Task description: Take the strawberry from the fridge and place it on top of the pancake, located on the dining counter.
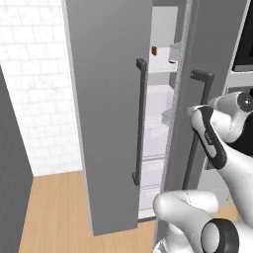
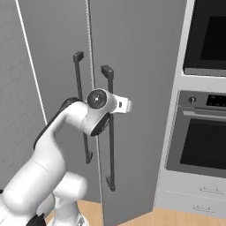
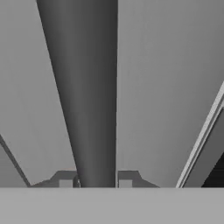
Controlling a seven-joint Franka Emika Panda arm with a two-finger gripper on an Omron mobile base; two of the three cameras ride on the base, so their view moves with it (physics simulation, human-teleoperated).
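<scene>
Rendered home kitchen: tall grey fridge (image 1: 108, 123), built-in wall oven (image 2: 201, 137), white tile wall (image 1: 34, 84), wood floor (image 1: 54, 212).

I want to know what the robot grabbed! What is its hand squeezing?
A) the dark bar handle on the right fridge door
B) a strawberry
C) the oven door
A: in the hand view the gripper has its fingertips shut on either side of the dark handle of the right fridge door.
</scene>
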